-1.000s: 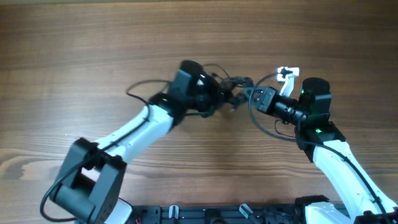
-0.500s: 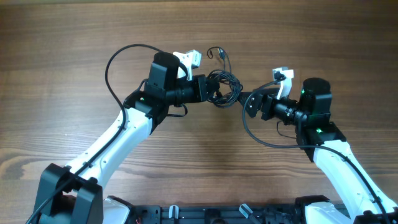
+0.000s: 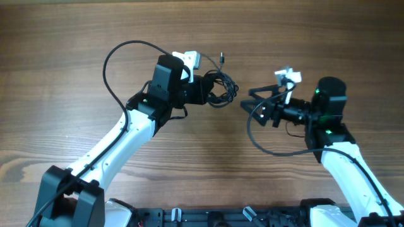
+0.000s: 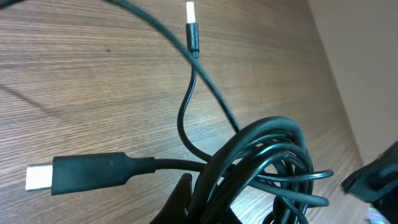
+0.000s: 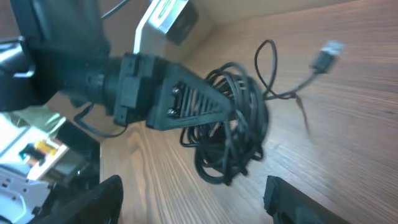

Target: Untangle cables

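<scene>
A tangled bundle of black cables (image 3: 225, 92) hangs from my left gripper (image 3: 211, 90), which is shut on its coils well above the table. In the left wrist view the coil (image 4: 273, 168) runs between my fingers (image 4: 208, 208). A wide flat plug (image 4: 81, 175) and a small USB plug (image 4: 191, 15) stick out of the bundle. My right gripper (image 3: 252, 104) is open and empty, a short gap to the right of the bundle. In the right wrist view the bundle (image 5: 231, 127) lies ahead of its spread fingers (image 5: 193, 205), with the USB plug (image 5: 328, 52) beyond.
The wooden table (image 3: 63, 38) fills the view. A large black cable loop (image 3: 110, 60) arcs off my left arm. Another black loop (image 3: 259, 142) hangs beside my right arm. The arm bases sit at the front edge.
My left gripper has carried the bundle up and to the left. A gap has opened between my right gripper and the bundle.
</scene>
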### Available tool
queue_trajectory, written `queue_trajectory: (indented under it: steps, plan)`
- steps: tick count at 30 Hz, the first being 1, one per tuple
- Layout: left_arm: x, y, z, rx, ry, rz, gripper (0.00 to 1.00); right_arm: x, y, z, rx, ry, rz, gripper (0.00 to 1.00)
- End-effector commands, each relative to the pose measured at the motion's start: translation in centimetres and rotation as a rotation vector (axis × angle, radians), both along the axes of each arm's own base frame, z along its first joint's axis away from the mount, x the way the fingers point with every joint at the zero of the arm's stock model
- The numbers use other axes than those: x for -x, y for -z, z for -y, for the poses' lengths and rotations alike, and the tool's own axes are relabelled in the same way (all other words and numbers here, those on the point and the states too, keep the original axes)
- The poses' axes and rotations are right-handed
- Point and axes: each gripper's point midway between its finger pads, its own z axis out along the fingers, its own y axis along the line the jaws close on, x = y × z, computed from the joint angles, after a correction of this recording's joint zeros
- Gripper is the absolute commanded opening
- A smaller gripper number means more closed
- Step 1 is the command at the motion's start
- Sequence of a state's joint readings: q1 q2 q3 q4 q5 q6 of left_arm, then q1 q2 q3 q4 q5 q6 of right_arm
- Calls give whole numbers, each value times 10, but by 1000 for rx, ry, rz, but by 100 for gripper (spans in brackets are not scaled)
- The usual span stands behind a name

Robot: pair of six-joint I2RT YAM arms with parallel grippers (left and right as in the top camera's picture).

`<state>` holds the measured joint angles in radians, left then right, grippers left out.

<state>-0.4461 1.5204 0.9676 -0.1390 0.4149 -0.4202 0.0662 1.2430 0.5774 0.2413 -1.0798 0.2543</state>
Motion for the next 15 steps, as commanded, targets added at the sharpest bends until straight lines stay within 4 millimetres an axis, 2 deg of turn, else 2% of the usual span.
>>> queue_trajectory:
  steps: [1, 5, 10, 15]
  plan:
    - [14, -7, 10, 40, 86, -13, 4, -16, 10, -4, 79, 76, 48, 73]
    - [20, 0, 8, 29, 90, -51, 4, -18, 8, -7, 89, 87, 76, 71]
    - [30, -5, 16, 75, 148, -75, 4, -20, 14, -7, 95, 91, 56, 64]
    - [29, -5, 16, 77, 146, -74, 4, -4, 16, -17, 53, -10, 13, 55]
